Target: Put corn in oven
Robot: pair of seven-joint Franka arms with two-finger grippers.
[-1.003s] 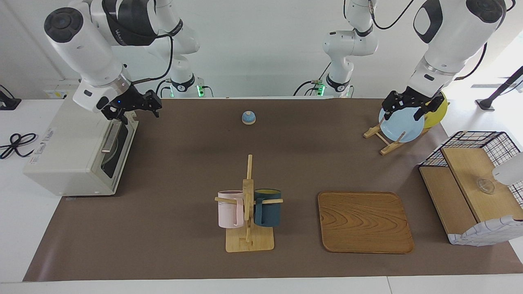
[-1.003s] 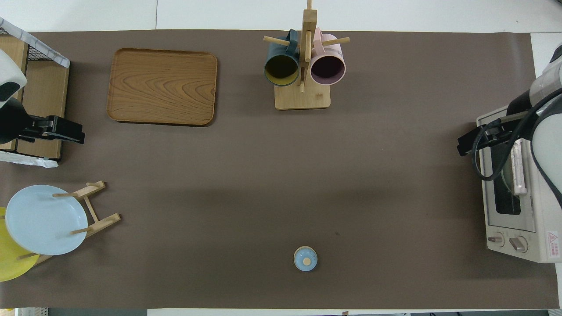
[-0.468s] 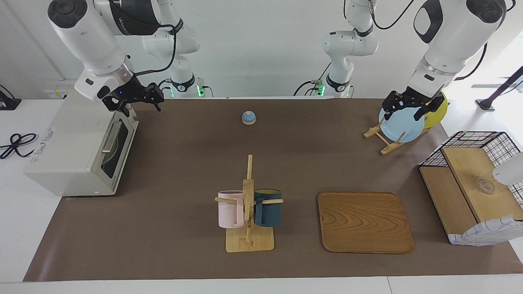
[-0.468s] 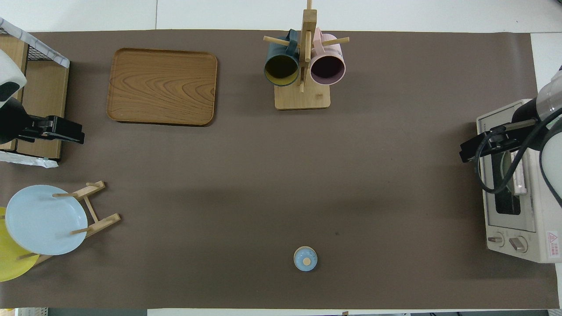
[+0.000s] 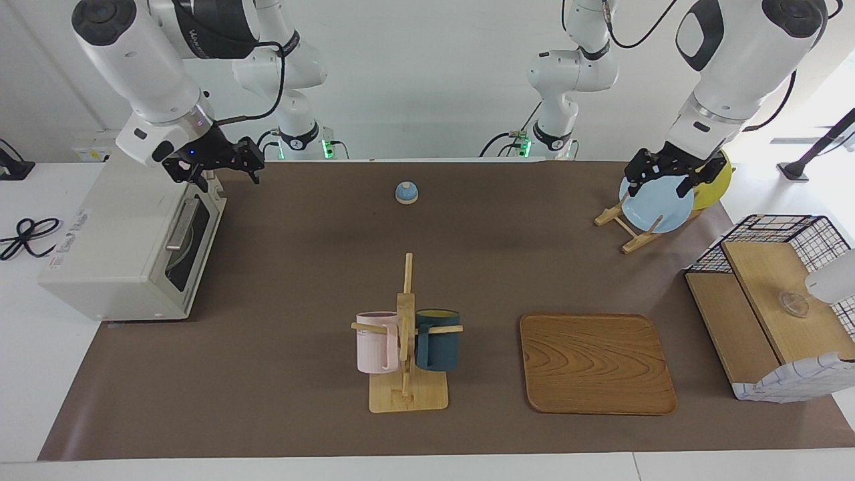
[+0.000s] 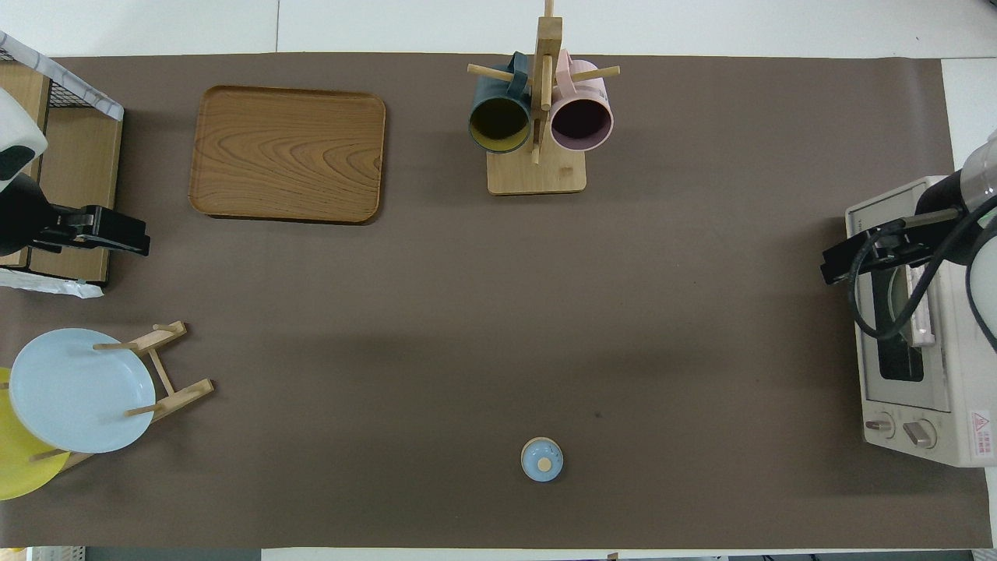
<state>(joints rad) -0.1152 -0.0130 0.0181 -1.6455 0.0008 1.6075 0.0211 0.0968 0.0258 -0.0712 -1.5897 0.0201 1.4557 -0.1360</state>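
The corn is out of view in both views. The cream-white oven (image 5: 113,247) (image 6: 911,389) stands at the right arm's end of the table with its glass door shut and the silver handle (image 5: 179,224) facing the table's middle. My right gripper (image 5: 217,172) (image 6: 837,265) hangs open and empty over the door's upper edge. My left gripper (image 5: 660,182) (image 6: 128,238) hangs open and empty over the table at the left arm's end, where that arm waits.
A wooden plate rack (image 5: 624,230) holds the blue plate and a yellow plate (image 5: 715,180). A wire-and-wood basket box (image 5: 775,314), a wooden tray (image 5: 594,364), a mug stand (image 5: 406,347) with pink and dark blue mugs, and a small blue bell (image 5: 406,192) sit on the brown mat.
My right arm has risen a little and its gripper has shifted slightly over the oven's top edge. The left arm has not moved.
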